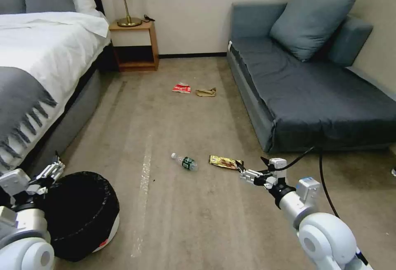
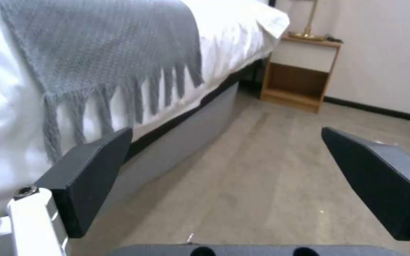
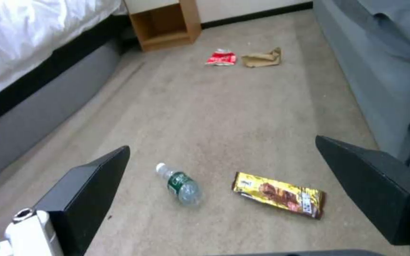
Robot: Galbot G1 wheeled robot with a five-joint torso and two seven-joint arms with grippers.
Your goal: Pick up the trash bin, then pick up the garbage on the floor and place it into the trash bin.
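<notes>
Beige carpet [image 1: 198,220] between bed [image 1: 37,55] and sofa [image 1: 313,92]

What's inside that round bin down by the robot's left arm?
The trash bin shows a glossy black bag liner inside; no litter is visible. The left gripper covers part of the rim.

The right gripper [image 3: 221,185] is held above the carpet [image 3: 243,106] with its two black fingers [image 3: 91,188] spread wide apart. Between them on the floor lie a clear bottle [image 3: 180,184] (green label, lying on its side) and, just beside it, a yellow-brown snack wrapper [image 3: 279,194]. Well beyond, a red-white packet [image 3: 221,58] and a tan paper bag [image 3: 262,58] lie side by side near a wooden nightstand [image 3: 166,25]. The bed [image 3: 29,49] and the sofa [image 3: 385,60] flank the carpet on opposite sides.
</notes>
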